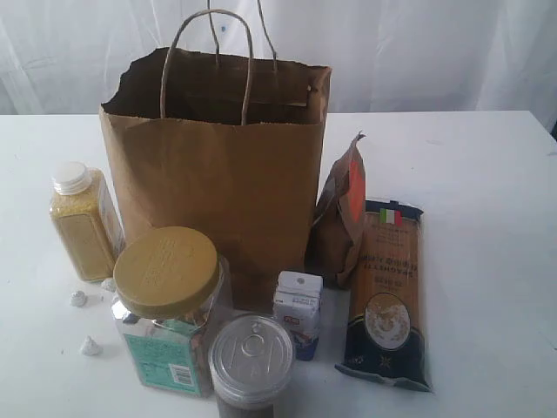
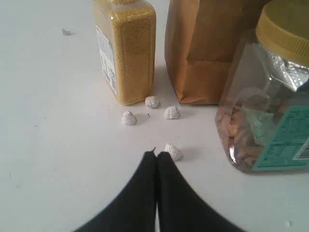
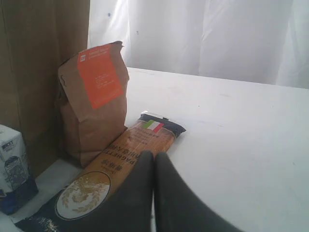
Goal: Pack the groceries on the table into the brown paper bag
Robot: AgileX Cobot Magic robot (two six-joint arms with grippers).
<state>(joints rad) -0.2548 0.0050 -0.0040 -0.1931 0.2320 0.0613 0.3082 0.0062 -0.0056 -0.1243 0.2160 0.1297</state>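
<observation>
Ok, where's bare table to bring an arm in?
Widest: the table right of the spaghetti packet. Also left of the yellow-grain bottle. Crowded in front of the brown paper bag: jar, can and carton stand close together, with small silvery bits beside the bottle.

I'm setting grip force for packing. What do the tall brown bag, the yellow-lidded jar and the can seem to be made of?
Brown paper bag: matte kraft paper, creased, ragged rim, twisted cord handles. Yellow-lidded clear jar: glossy transparent wall, probably plastic, contents showing through; matte lid, likely plastic. Silver-topped can: shiny metal top with pull ring; body barely visible.
</observation>
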